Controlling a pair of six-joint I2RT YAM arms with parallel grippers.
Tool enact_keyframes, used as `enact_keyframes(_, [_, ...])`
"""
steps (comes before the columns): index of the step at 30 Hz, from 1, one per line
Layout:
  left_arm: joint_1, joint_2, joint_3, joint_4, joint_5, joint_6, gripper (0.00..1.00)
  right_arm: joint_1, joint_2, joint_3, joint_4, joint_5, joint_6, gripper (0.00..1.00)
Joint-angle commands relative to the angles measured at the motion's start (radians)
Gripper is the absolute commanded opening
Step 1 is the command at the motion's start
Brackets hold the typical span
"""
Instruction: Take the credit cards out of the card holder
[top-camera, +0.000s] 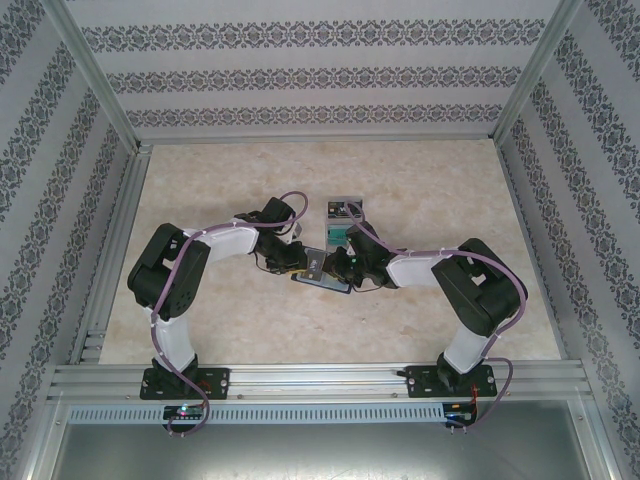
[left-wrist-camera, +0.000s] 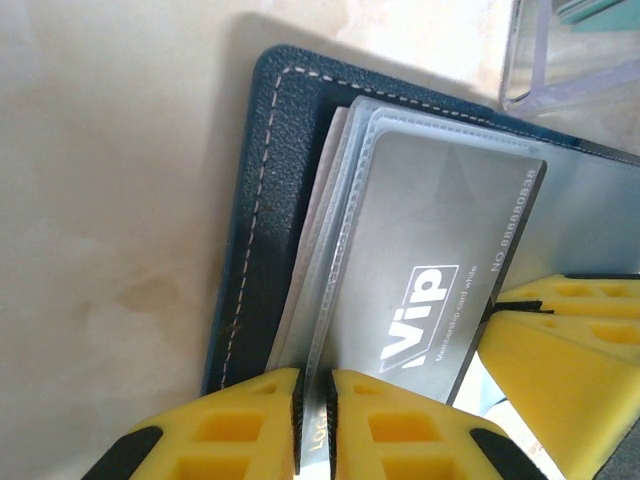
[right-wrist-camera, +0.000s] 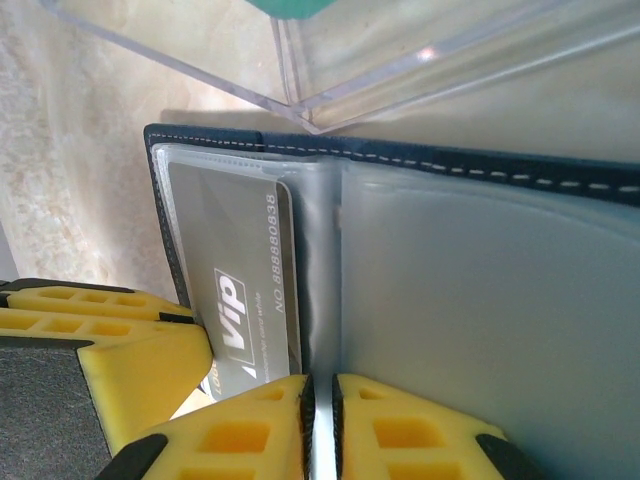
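The card holder (top-camera: 322, 282) (left-wrist-camera: 272, 180) (right-wrist-camera: 400, 152) lies open mid-table, slate-blue with clear sleeves. A silvery-grey credit card (left-wrist-camera: 440, 230) (right-wrist-camera: 235, 230) marked "Vip" sits in its sleeve pocket, its lower end sticking out. My left gripper (top-camera: 305, 262) (left-wrist-camera: 315, 385) is slightly open at that card's edge. From the opposite side my right gripper (top-camera: 340, 268) (right-wrist-camera: 320, 390) is slightly open over the holder's clear inner sleeve by the fold. The right fingers (left-wrist-camera: 560, 340) show beside the card, and the left fingers (right-wrist-camera: 120, 350) show at the holder's end. A teal card (top-camera: 340, 236) (right-wrist-camera: 290, 6) lies in a clear box.
A clear plastic box (top-camera: 343, 218) (left-wrist-camera: 570, 60) (right-wrist-camera: 400, 60) stands just beyond the holder, almost touching its far edge. Aluminium rails and patterned walls enclose the beige table (top-camera: 230, 170). Both arms bend inward and meet at the table's centre.
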Motion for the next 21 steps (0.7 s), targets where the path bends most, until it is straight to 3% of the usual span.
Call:
enact_keyframes(1, [-0.002,0.038,0.013,-0.035,-0.013,0.014,0.17,-0.002,-0.004,-0.005,0.055,-0.014,-0.004,0.17])
enact_keyframes(5, [-0.003,0.04,0.011,-0.036,-0.015,0.013,0.17,-0.01,-0.044,-0.039,0.059,0.035,0.001,0.16])
enact_keyframes(21, [-0.003,0.045,0.016,-0.042,-0.013,0.016,0.17,-0.005,0.011,-0.031,0.053,0.006,0.006,0.19])
